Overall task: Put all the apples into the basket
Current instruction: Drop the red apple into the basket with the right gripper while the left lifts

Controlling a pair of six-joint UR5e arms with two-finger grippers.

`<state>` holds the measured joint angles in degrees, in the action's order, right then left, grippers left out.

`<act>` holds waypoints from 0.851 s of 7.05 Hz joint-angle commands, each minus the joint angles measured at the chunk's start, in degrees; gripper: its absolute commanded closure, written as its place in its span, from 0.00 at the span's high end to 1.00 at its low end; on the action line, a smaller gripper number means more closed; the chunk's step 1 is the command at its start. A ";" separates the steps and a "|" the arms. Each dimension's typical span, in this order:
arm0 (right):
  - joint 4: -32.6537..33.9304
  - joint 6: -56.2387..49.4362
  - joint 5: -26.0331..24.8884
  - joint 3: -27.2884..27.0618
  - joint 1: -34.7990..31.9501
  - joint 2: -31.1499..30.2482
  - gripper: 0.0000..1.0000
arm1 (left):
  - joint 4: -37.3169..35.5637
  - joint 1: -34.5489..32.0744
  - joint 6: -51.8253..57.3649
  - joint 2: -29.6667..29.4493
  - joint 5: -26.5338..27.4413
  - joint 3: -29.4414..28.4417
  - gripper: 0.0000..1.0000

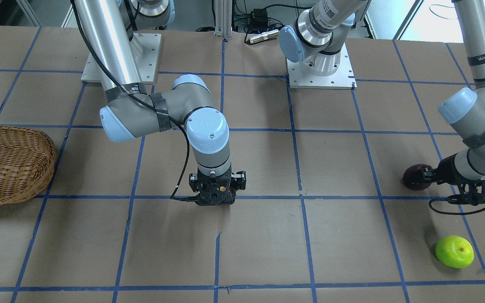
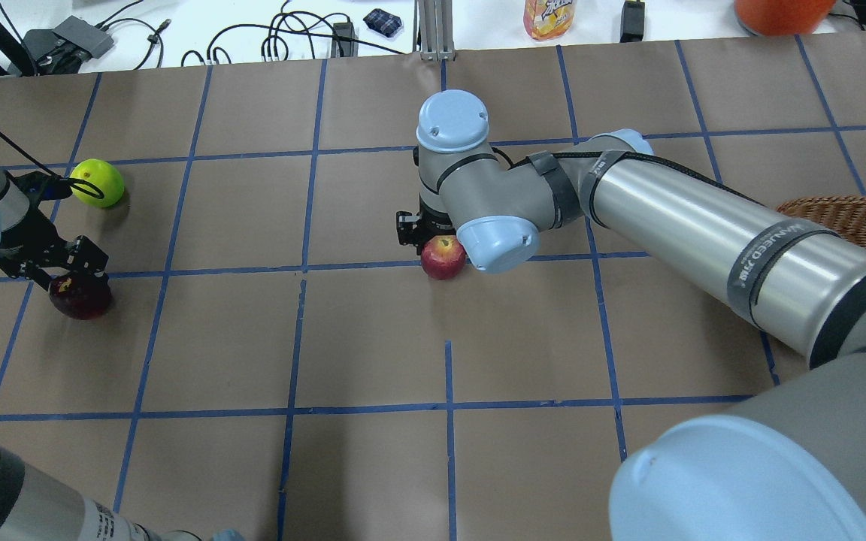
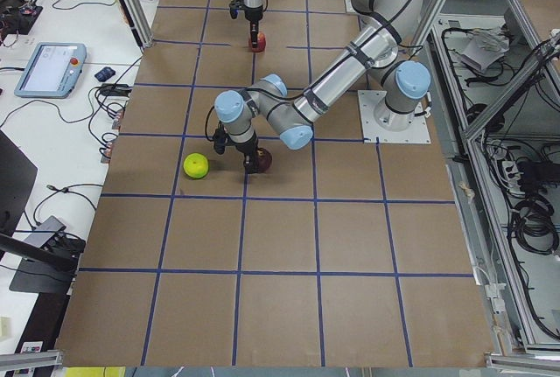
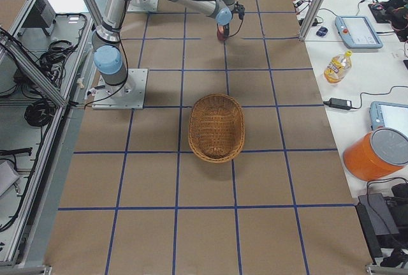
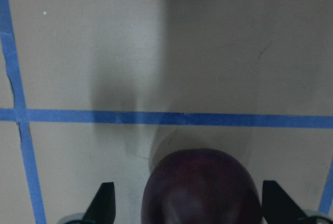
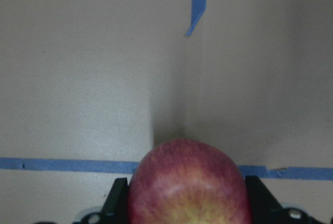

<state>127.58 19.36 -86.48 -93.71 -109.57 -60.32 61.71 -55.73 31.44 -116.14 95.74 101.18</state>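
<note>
Nothing is done yet: the basket (image 4: pixel 192 131) lies empty. The right fingers (image 6: pixel 118 200) press close on the red apple (image 6: pixel 187 182) at mid-worktop (image 1: pixel 267 244), seemingly gripping it. The left fingers (image 5: pixel 104 203) stand wide around the purple apple (image 5: pixel 200 187), not touching. The green apple (image 1: pixel 454 251) lies untouched nearby; all three remain to carry

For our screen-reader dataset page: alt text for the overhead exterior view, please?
Right claw grips a red apple at the centre, while the left claw straddles a dark maroon apple at far left; a green apple lies beyond it, the wicker basket at far right.
</note>
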 commanded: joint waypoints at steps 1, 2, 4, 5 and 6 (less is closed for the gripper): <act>-6.85 -7.87 -0.36 -0.67 11.32 -9.33 0.19 | 0.34 0.71 -0.15 -0.13 -1.77 0.25 1.00; -11.26 -21.68 -0.45 -1.99 19.67 -13.21 0.20 | 0.69 1.32 -0.15 -0.22 -2.74 0.86 0.97; -11.74 -39.16 -0.01 -4.01 34.88 -15.35 0.20 | -0.10 1.77 0.55 -0.05 -2.66 1.74 0.33; -12.61 -44.27 -0.44 -4.02 41.39 -15.18 0.20 | -0.10 1.77 0.82 0.39 -2.84 1.66 0.00; -12.88 -53.37 -0.45 -4.02 47.98 -14.57 0.20 | 1.21 0.99 0.30 2.13 -2.75 0.52 0.00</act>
<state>115.34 -23.59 -86.75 -97.57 -70.47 -75.17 61.96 -54.17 32.00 -115.59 93.02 102.59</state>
